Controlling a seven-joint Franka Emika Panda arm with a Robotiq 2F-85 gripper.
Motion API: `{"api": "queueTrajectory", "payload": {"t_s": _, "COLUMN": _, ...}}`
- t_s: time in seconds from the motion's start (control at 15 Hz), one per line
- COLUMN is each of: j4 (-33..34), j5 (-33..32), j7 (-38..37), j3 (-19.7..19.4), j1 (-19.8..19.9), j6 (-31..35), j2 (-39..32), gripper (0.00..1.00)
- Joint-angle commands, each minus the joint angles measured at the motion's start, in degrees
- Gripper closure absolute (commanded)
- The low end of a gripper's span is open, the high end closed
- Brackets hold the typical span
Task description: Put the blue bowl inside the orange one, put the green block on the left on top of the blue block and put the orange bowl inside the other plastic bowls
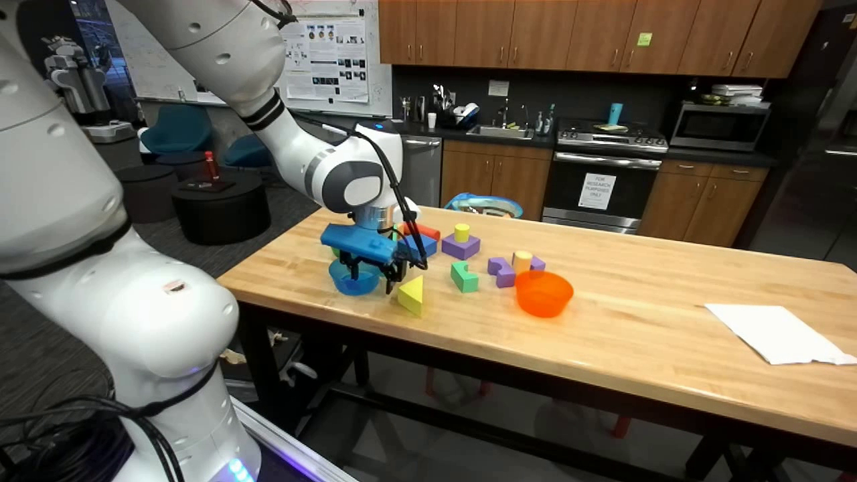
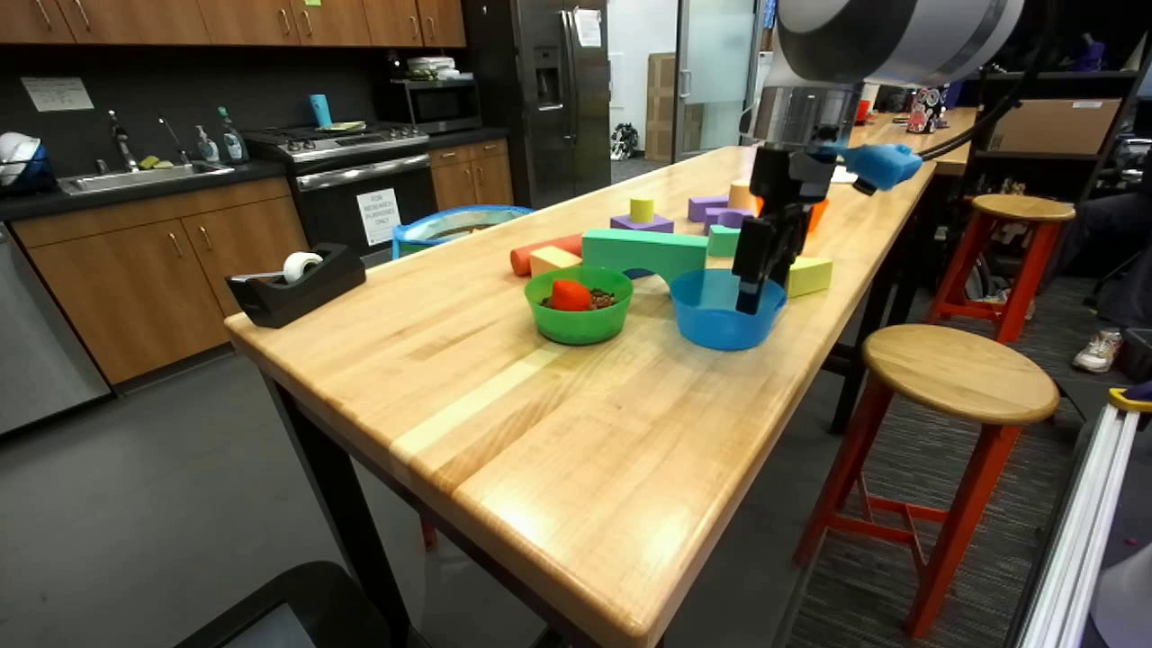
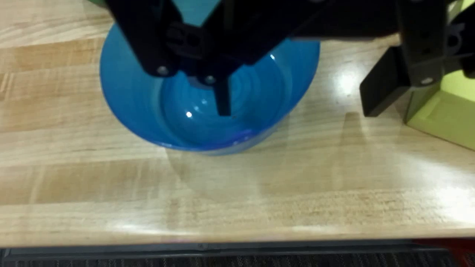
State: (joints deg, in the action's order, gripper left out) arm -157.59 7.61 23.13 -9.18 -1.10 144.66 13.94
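The blue bowl (image 1: 353, 284) sits upright on the table; it also shows in the wrist view (image 3: 259, 115). My gripper (image 3: 297, 111) is open and empty. One finger hangs over the inside of the blue bowl, the other outside it, beside the yellow-green wedge. The orange bowl (image 1: 543, 294) stands farther along the table. A green block (image 1: 464, 277) lies between wedge and purple blocks. The blue block (image 1: 425, 246) is partly hidden behind the gripper. The green bowl (image 2: 580, 326) stands beside the blue bowl with a red piece and brown bits inside. The reddish bowl is visible.
The yellow-green wedge (image 1: 412, 296) is close to the gripper. A green arch block (image 2: 643, 252), a red cylinder (image 1: 423, 231), purple blocks (image 1: 460, 247) and a yellow cylinder (image 1: 462, 232) stand behind. A tape dispenser (image 2: 297, 283) is near the table's end. White paper (image 1: 776, 331) lies farther along.
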Motion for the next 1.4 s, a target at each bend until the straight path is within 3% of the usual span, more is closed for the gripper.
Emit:
{"api": "queueTrajectory", "payload": {"t_s": 0.0, "j4": 1.11, "j5": 1.01, "j7": 0.84, "j3": 0.36, "j1": -0.33, "j6": 0.65, "j2": -1.93, "gripper": 0.42}}
{"api": "queueTrajectory", "payload": {"t_s": 0.47, "j4": 0.71, "j5": 0.07, "j7": -0.52, "j3": 1.43, "j1": 0.09, "j6": 1.31, "j2": -1.27, "gripper": 0.98}}
{"api": "queueTrajectory", "payload": {"t_s": 0.93, "j4": 2.11, "j5": 0.11, "j7": -0.49, "j3": 0.43, "j1": 1.23, "j6": -7.52, "j2": 6.49, "gripper": 0.99}}
{"api": "queueTrajectory", "payload": {"t_s": 1.33, "j4": 6.86, "j5": 3.74, "j7": 2.10, "j3": -5.41, "j1": 3.08, "j6": -18.45, "j2": 16.09, "gripper": 0.99}}
